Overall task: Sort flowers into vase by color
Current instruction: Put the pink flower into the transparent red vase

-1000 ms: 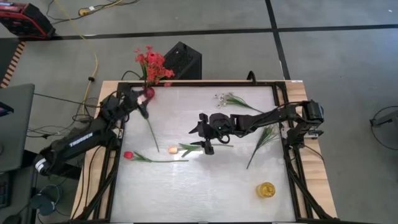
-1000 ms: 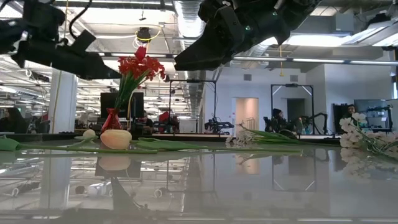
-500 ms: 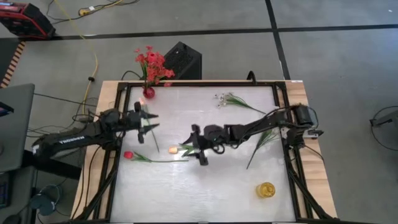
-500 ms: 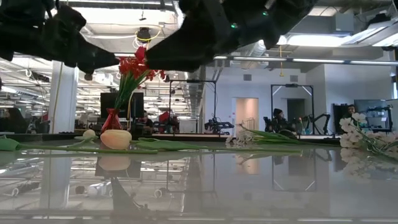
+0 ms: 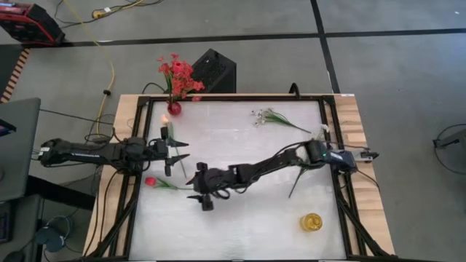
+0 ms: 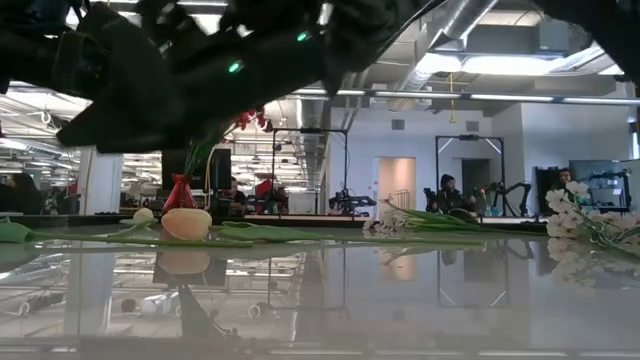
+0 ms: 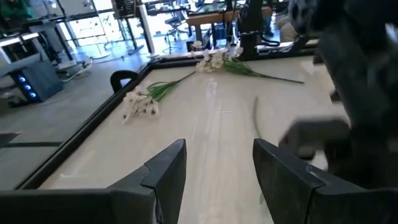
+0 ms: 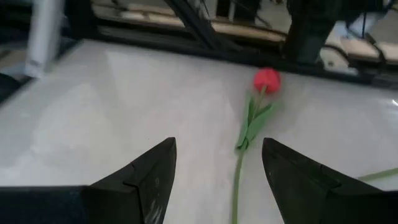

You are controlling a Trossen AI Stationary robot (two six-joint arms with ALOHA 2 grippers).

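A red tulip [image 5: 151,181] lies on its side near the table's left edge, its green stem [image 8: 239,173] running toward my right gripper. My right gripper [image 5: 200,195] hovers open over that stem, which runs in between the fingers [image 8: 143,180] in the wrist view. The pale orange tulip bud [image 6: 186,222] lies on the table and is hidden under the right arm from above. My left gripper [image 5: 177,151] is open and empty, just beyond the red tulip. A red vase [image 5: 175,108] holding red clustered blooms [image 5: 179,73] stands at the far left corner. White sprigs [image 5: 263,115] lie at the far side.
A second white sprig [image 5: 309,161] lies by the right edge under the right arm. A yellow vase [image 5: 312,222] stands near the right near corner. A loose green stem [image 7: 256,116] lies ahead of the left gripper. A black frame [image 5: 331,124] rims the table.
My left gripper has drawn away from the red vase toward the near edge, staying open. My right gripper has reached toward the table's left and near edge, passing over the orange bud to the red tulip's stem, still open. No flower has moved.
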